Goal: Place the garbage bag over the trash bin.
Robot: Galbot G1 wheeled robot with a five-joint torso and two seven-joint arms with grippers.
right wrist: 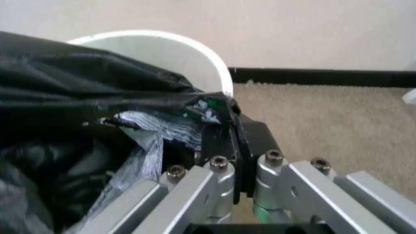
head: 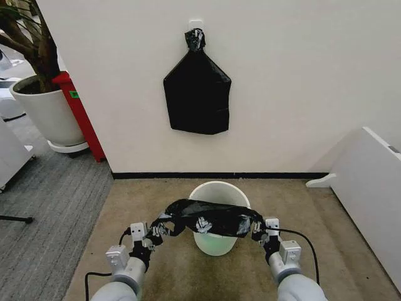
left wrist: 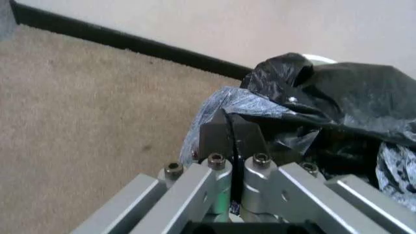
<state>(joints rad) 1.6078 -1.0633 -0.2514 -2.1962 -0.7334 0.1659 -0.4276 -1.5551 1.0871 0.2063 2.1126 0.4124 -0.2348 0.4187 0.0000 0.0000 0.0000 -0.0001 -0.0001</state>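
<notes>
The cream-white trash bin [head: 218, 190] stands on the beige carpet before the wall. A glossy black garbage bag [head: 210, 218] is stretched across its near rim, held up between my two grippers. My left gripper [head: 157, 229] is shut on the bag's left end, and my right gripper [head: 257, 230] is shut on its right end. In the left wrist view the left gripper [left wrist: 231, 127] pinches crinkled black plastic [left wrist: 338, 97]. Seen from the right wrist, the right gripper [right wrist: 235, 127] clamps the bag [right wrist: 78, 83] beside the bin's rim [right wrist: 195, 48].
A flat black plastic bundle [head: 197, 94] with a knotted top hangs on the wall above the bin. A large white plant pot [head: 47, 113] and a red post [head: 81, 113] stand at the left. A white panel [head: 369, 188] leans at the right.
</notes>
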